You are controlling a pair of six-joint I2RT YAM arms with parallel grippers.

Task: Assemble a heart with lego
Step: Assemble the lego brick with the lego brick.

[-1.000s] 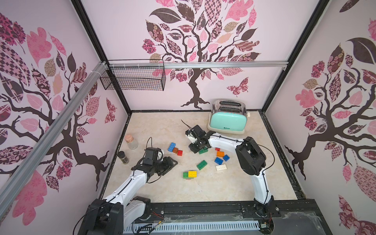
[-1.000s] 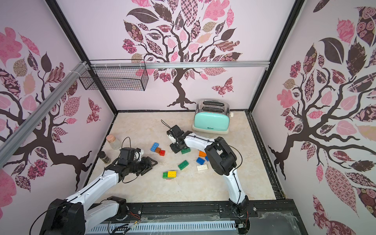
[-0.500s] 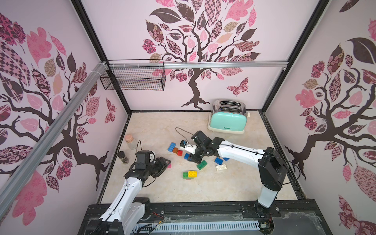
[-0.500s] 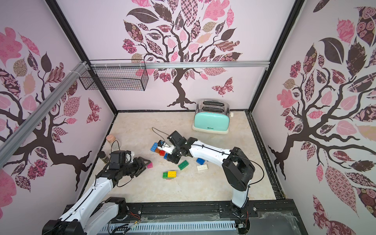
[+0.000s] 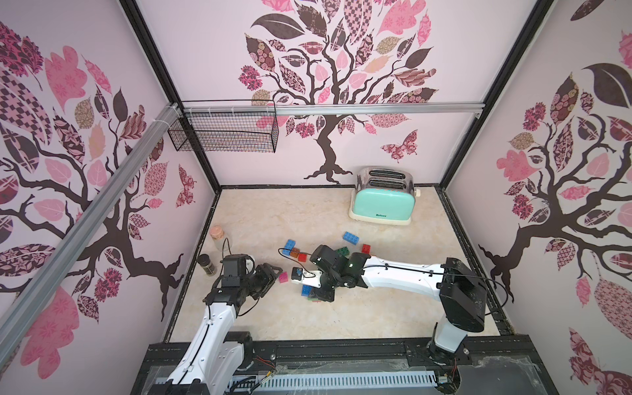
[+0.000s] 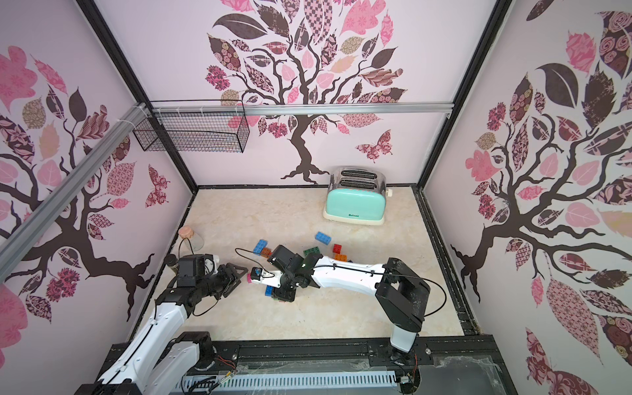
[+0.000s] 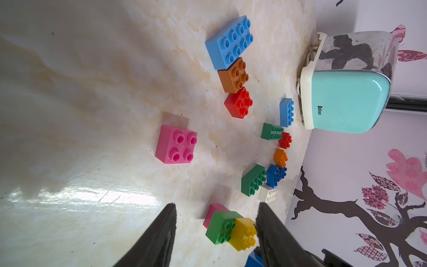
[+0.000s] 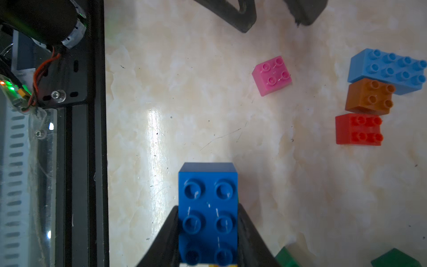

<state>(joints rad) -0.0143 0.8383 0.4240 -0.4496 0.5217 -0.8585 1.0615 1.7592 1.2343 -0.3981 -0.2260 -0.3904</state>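
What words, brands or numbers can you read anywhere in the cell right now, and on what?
"Belinee": dark print on the glossy side of the mint-green two-slot toaster, clearest in the left wrist view and blurred in both top views.
Tiny white mark on the left arm's black link: too small to read.
Pink square plastic brick: no print visible.

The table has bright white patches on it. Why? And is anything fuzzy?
Left wrist view: glare, a white streak on the glossy table; right wrist view: another streak, and the blue brick turns soft and dark nearest the lens; both top views: sharp, though the walls splay outward, wide-lens style.
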